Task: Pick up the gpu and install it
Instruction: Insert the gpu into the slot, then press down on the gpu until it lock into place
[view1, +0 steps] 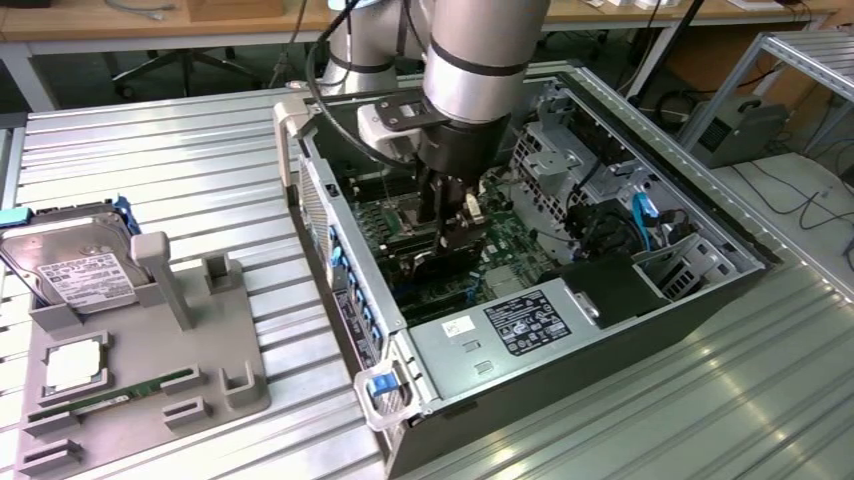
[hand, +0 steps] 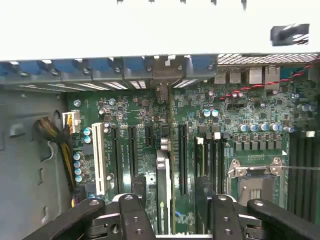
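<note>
Wrist view: our hand (hand: 170, 192) straddles the gpu (hand: 161, 185) edge-on in its slot, fingers apart.
If half-seated, we risk it tilting loose.

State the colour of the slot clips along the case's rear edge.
Blue, clearest in the wrist view: slot clips on the computer case.

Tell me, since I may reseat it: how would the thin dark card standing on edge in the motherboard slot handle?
The thin dark card is probably stiff but fragile. Standing on edge between the gripper fingers, it could tip if pushed sideways. It looks light.
</note>
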